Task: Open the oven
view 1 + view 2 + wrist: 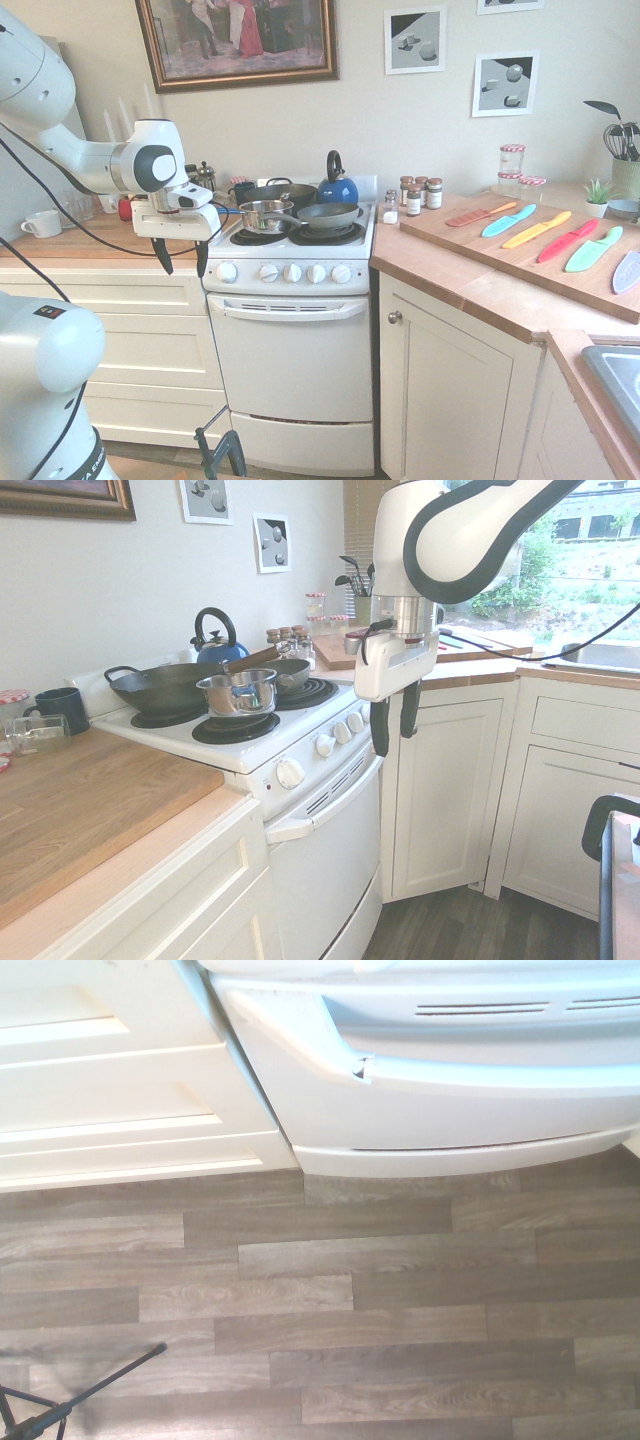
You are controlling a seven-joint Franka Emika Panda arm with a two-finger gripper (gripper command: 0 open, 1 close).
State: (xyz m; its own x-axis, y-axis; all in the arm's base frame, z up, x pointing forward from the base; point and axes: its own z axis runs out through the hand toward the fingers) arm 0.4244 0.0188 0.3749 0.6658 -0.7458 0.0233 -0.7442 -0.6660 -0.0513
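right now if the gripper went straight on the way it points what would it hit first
The gripper would probably meet the floor, passing before the oven; clearance from its handle is unclear.

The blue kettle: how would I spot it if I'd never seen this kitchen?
Find the white cooker standing between cream cabinets, then look up to its black hob rings. The kettle sits toward the back, near the wall, behind the grey frying pan. It alone among the cookware is glossy blue, with a black handle arching over its top.
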